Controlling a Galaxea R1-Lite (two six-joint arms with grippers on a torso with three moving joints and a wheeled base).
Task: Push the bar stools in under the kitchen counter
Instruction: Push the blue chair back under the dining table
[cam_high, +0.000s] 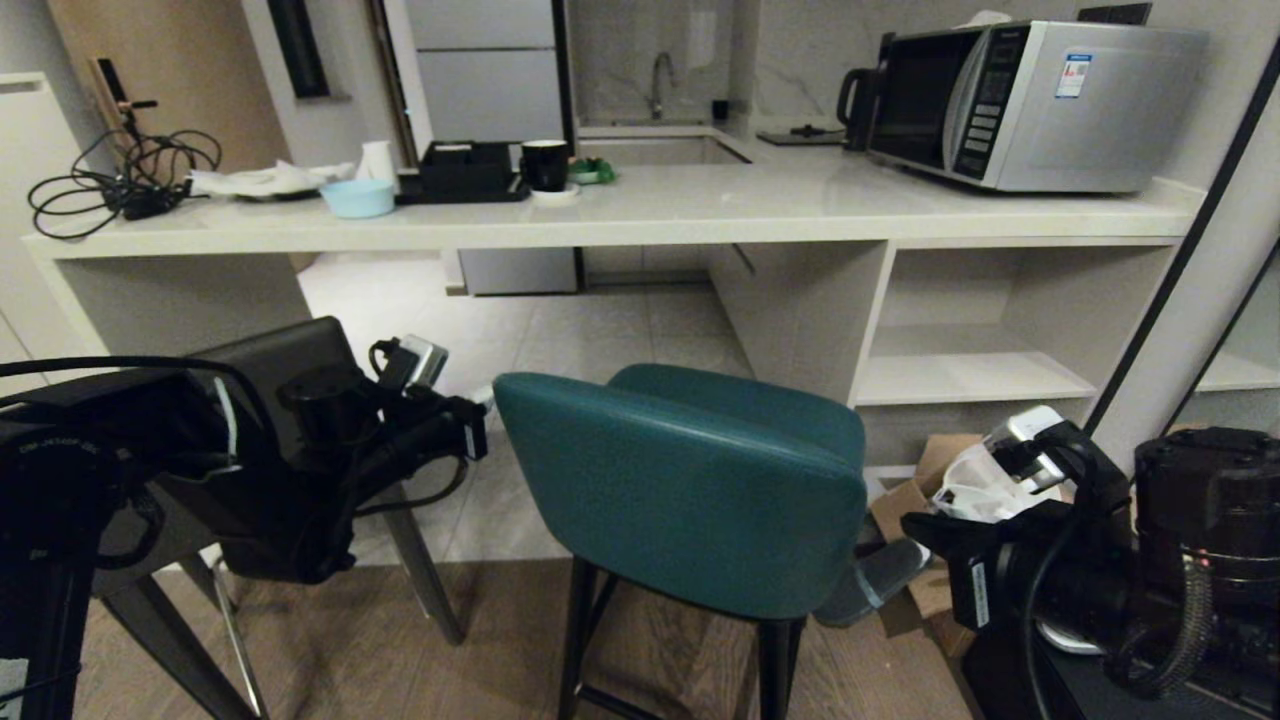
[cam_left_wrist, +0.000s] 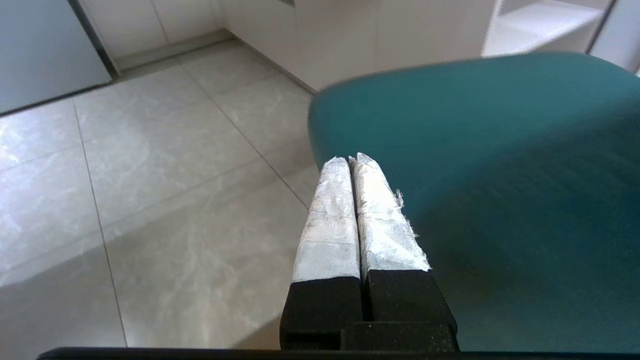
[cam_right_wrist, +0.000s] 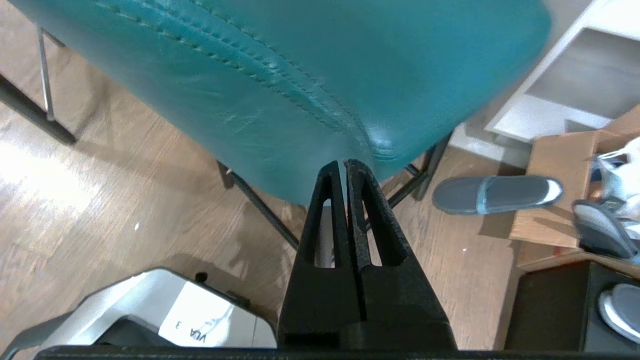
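The teal bar stool (cam_high: 690, 480) stands in front of the kitchen counter (cam_high: 700, 215), its rounded backrest toward me and its seat short of the counter's edge. The dark grey-brown bar stool (cam_high: 270, 360) stands to its left, mostly hidden behind my left arm. My left gripper (cam_high: 478, 428) is shut and empty, its white-wrapped fingertips (cam_left_wrist: 336, 170) right beside the left edge of the teal backrest (cam_left_wrist: 500, 150). My right gripper (cam_high: 925, 530) is shut and empty too. Its tips (cam_right_wrist: 345, 162) sit at the lower right corner of the teal backrest (cam_right_wrist: 300, 75); I cannot tell whether they touch.
A microwave (cam_high: 1030, 100), a mug (cam_high: 545, 165), a blue bowl (cam_high: 358, 197) and tangled cables (cam_high: 120, 180) sit on the counter. Open white shelves (cam_high: 1000, 330) fill its right end. A cardboard box (cam_high: 930, 500) and a grey slipper (cam_right_wrist: 495, 194) lie on the floor right of the teal stool.
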